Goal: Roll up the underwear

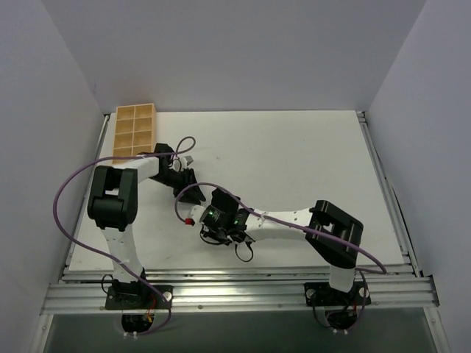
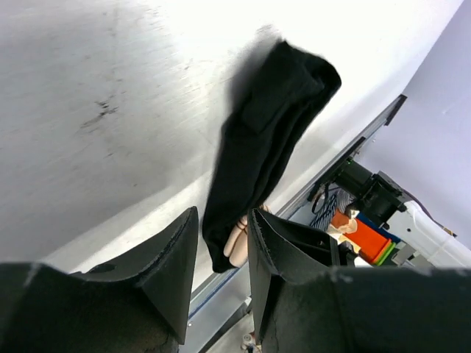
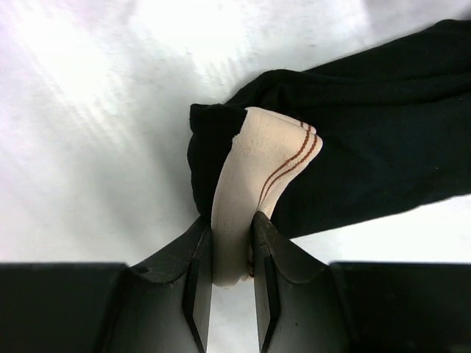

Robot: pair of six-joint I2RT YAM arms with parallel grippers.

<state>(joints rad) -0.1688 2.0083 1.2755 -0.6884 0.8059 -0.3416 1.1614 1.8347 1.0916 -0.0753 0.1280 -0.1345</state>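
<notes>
Black jaws of the right tool (image 3: 230,220) closed tight on a fold of cream waistband (image 3: 265,169). The band has two thin brown lines along it. It sticks out past the fingertips, wrapped at its sides by the black cloth of the underwear (image 3: 368,132). In the right wrist view the rest of the garment runs off to the right and out of view. White bench (image 3: 88,110) beyond.

Left tool (image 2: 223,215): jaws part way open. One end of the same garment lies beyond them, with a patch of cream showing low in the gap. The cloth touches neither finger. From there the black cloth stretches away from the fingertips as a narrow bundled strip, its far end folded over. It throws a soft shadow on the bench.

Top view: the two tools meet left of the bench's middle, close together, with the garment between them and mostly hidden under the wrists.

Wooden tray (image 1: 135,132) with compartments at the far left corner, well apart from the tools. Purple cable (image 1: 70,191) loops out to the left of the left arm. Metal rail (image 1: 235,290) along the near edge.
</notes>
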